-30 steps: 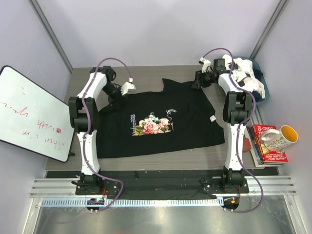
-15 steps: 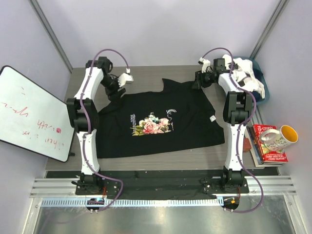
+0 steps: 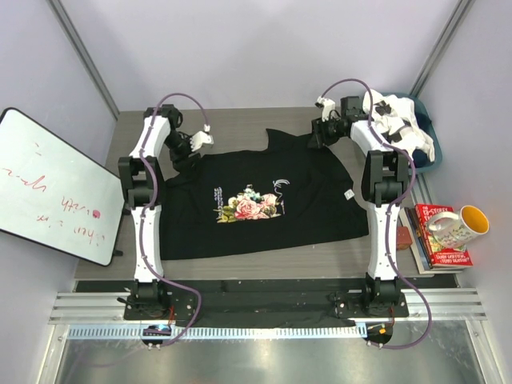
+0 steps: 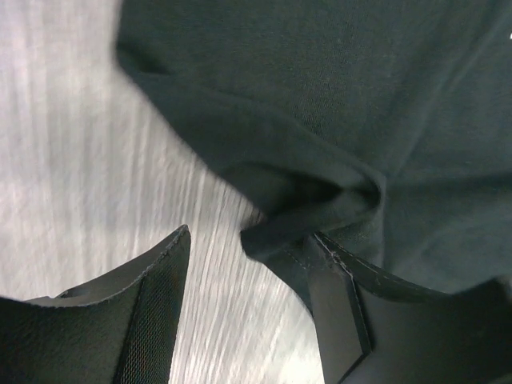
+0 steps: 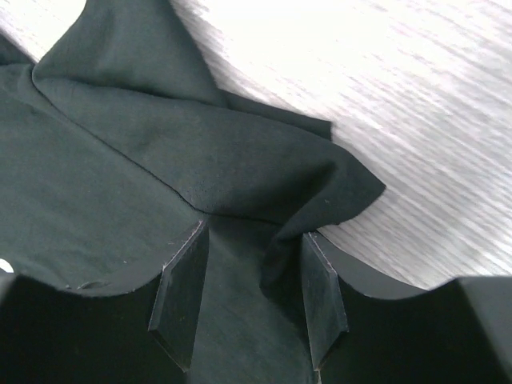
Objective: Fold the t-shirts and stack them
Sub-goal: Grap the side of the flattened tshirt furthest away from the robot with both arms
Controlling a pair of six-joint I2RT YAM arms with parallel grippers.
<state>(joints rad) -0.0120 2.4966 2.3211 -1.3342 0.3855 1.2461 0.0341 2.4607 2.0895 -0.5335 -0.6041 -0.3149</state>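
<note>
left gripper and right gripper, both released, straddle bunched edges of the black rose-print cloth t-shirt; a shallow pinch may slip.

R wrist: jaws apart over black tee edge

You've got the right gripper w/ both fingers spread wide, and the black t-shirt lies under and between them. The cloth is bunched into a raised, pointed fold just beside the frame-right finger, its tip sticking out over the table. A 2nd pointed flap runs to top left. Table is light wood grain, blown out near the top. Can't tell if the pads touch the cloth.
</note>
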